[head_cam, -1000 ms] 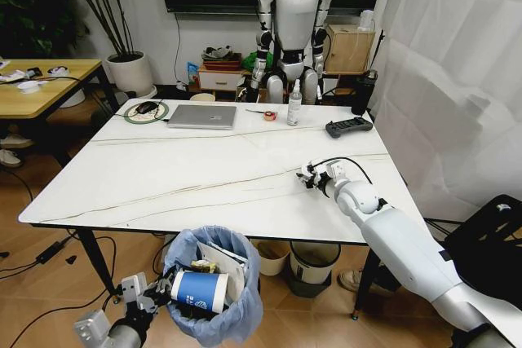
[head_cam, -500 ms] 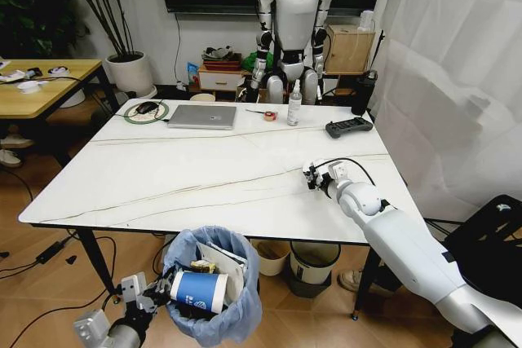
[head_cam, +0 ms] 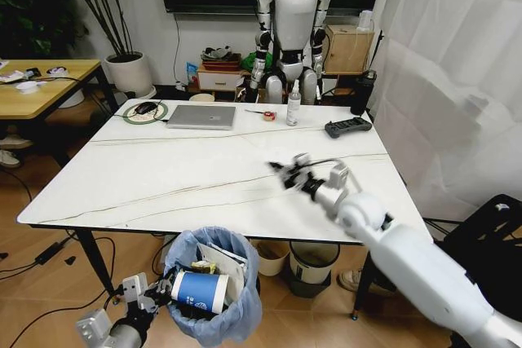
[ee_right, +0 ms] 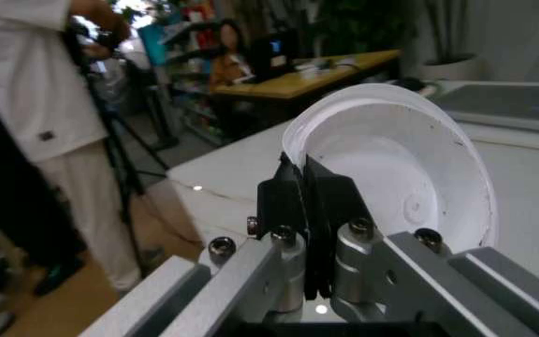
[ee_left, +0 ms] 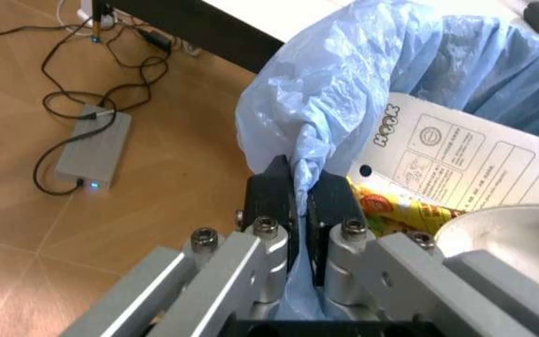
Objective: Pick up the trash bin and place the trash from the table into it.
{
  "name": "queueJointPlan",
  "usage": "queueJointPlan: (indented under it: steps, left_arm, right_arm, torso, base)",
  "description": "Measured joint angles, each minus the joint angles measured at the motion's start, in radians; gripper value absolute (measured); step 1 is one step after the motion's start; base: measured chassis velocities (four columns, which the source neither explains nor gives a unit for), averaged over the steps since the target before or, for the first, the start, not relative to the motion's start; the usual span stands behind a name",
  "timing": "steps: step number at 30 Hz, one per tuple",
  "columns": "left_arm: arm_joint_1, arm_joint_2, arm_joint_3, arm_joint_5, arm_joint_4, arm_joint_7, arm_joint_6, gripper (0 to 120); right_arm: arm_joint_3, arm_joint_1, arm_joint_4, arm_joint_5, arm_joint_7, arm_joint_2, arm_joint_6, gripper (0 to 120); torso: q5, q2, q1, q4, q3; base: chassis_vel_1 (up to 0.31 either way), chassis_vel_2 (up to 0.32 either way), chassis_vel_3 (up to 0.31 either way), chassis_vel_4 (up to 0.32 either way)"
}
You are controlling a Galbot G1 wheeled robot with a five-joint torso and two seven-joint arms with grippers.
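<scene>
The trash bin [head_cam: 222, 315], lined with a crinkled light-blue bag [ee_left: 344, 91], hangs just below the white marble table's [head_cam: 179, 169] front edge. My left gripper [head_cam: 159, 289] [ee_left: 302, 203] is shut on the bag's rim. Inside lie a blue-white paper cup [head_cam: 200, 289], a printed cardboard box [ee_left: 466, 154] and a yellow wrapper [ee_left: 391, 207]. My right gripper [head_cam: 281, 173] [ee_right: 302, 189] is over the table's right half, shut on the rim of a white cup [ee_right: 401, 175].
At the table's far side stand a laptop [head_cam: 202, 116], a mouse on a round pad [head_cam: 147, 108], a tape roll [head_cam: 269, 115], a bottle [head_cam: 294, 103] and a black controller [head_cam: 348, 127]. Two other bins [head_cam: 314, 262] stand under the table. Cables and an adapter [ee_left: 92, 147] lie on the floor.
My right gripper has swung left across the table top, toward its middle. The left gripper and the bin have stayed put.
</scene>
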Motion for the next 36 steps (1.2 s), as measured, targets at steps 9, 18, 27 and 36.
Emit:
queueJointPlan:
  steps: [9,18,27,36]
  left_arm:
    - [0.009,-0.006,-0.017,-0.001,-0.014,0.000,0.000,0]
    - [0.005,-0.002,-0.022,-0.010,-0.017,-0.004,0.001,0]
    - [0.006,-0.006,-0.016,-0.010,-0.021,-0.006,0.002,0]
    - [0.008,-0.006,-0.010,-0.008,-0.020,-0.005,0.003,0]
  right_arm:
    - [-0.202,0.041,0.066,0.007,-0.035,0.032,0.049,0]
    - [-0.309,0.043,0.072,-0.060,-0.040,0.013,0.098,0]
    - [-0.313,0.018,0.061,-0.109,-0.023,0.005,0.099,19]
    - [-0.249,-0.003,0.060,-0.126,-0.004,-0.002,0.096,52]
  torso:
    - [-0.0001,0.000,0.000,0.0001,0.000]
    - [0.0000,0.000,0.000,-0.0001,0.000]
    - [0.0002,0.000,0.000,-0.0001,0.000]
    - [0.0003,0.000,0.000,-0.0001,0.000]
  base:
    - [0.000,0.000,0.000,0.000]
    - [0.000,0.000,0.000,0.000]
    - [0.000,0.000,0.000,0.000]
    - [0.000,0.000,0.000,0.000]
